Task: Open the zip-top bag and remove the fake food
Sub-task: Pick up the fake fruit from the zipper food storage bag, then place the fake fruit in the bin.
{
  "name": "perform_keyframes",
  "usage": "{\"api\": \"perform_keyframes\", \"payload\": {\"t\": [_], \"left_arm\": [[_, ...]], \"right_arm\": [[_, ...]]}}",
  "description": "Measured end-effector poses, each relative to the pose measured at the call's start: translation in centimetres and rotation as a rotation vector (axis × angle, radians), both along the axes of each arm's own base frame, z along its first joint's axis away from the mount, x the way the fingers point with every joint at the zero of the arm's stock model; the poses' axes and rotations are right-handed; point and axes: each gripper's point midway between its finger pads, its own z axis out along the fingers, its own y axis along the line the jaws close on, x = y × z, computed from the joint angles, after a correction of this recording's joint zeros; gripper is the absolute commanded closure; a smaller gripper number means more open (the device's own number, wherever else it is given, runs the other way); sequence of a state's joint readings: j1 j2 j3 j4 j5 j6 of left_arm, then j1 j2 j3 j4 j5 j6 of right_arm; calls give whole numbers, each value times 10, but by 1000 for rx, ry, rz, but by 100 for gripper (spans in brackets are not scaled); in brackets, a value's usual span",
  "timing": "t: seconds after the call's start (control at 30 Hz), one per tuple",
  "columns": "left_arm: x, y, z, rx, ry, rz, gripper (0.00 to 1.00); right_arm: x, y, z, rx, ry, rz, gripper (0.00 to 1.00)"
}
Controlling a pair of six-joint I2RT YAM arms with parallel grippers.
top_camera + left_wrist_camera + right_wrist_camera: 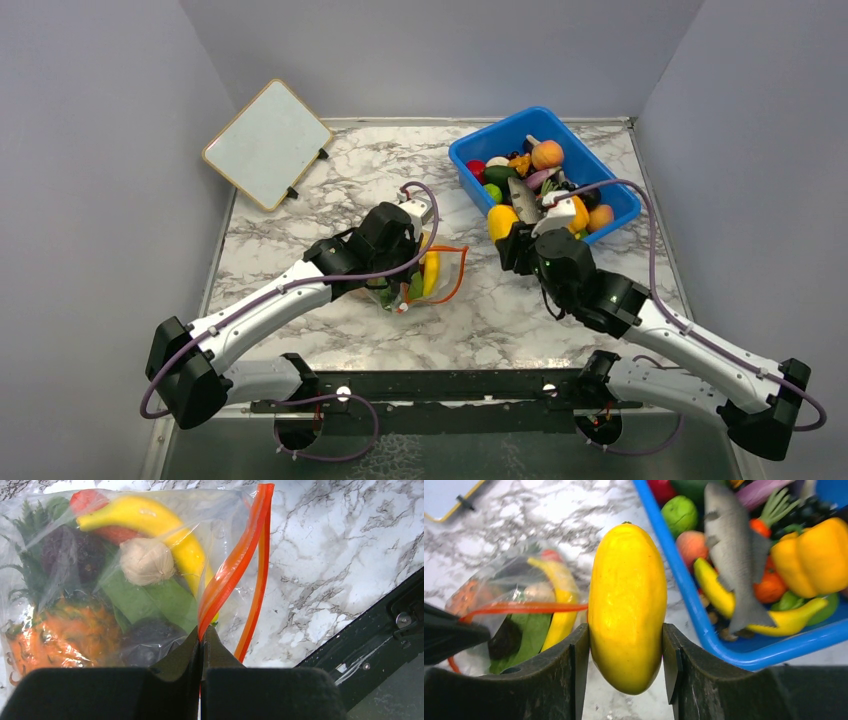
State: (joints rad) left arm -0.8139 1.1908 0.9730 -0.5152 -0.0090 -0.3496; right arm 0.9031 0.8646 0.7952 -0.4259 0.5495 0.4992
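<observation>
Left pincer (202, 640) is being clamped on zip-top bag (65, 570) strip; yellow fruit (626, 580), maybe mango, is being gripped by right pincer (624, 630); drop inside bin (672, 565).

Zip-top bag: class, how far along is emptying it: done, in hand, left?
Done: the zip strip is parted, pinched by the left gripper. In hand: the right gripper holds a yellow fruit near the blue bin. Left: banana, pineapple and more inside the zip-top bag.

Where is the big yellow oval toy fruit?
Pinched in the right gripper, the yellow oval fruit hangs between the blue plastic bin and the clear zip-top bag.
</observation>
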Motion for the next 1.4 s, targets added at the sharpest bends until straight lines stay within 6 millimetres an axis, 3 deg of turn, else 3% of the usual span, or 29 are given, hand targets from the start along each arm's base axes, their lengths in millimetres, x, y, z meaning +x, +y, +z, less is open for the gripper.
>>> {"api": "perform_keyframes", "payload": {"t": [0.2,0.33,0.4,0.5,0.73,0.87,1.03,1.13,1.23,1.4], "left_arm": [[0,0,0,-1,1,1,100],[0,0,0,-3,3,1,100],[-1,-1,0,-6,6,-3,100],[-2,-4,2,-15,12,-15,100],[-6,-11,7,-46,31,-40,100],[-9,-15,11,-65,41,-54,100],[-10,-17,13,-79,48,-56,100],[-11,-18,13,-87,56,-55,100],[-12,-19,14,-91,61,-56,100],[-12,-19,14,-92,63,-58,100]], "right_arm": [[25,-20,39,-77,-119,-105,91],[65,-46,45,-95,-113,-196,91],[92,-64,40,-80,-68,-234,91],[125,-76,27,-36,9,-234,91],[181,-72,-14,114,183,-128,91],[226,-76,-26,188,243,-99,90],[270,-70,-46,236,298,-39,77],[286,-63,-64,233,349,0,58],[287,-63,-85,218,409,-1,43],[283,-76,-84,154,424,-42,39]]}}
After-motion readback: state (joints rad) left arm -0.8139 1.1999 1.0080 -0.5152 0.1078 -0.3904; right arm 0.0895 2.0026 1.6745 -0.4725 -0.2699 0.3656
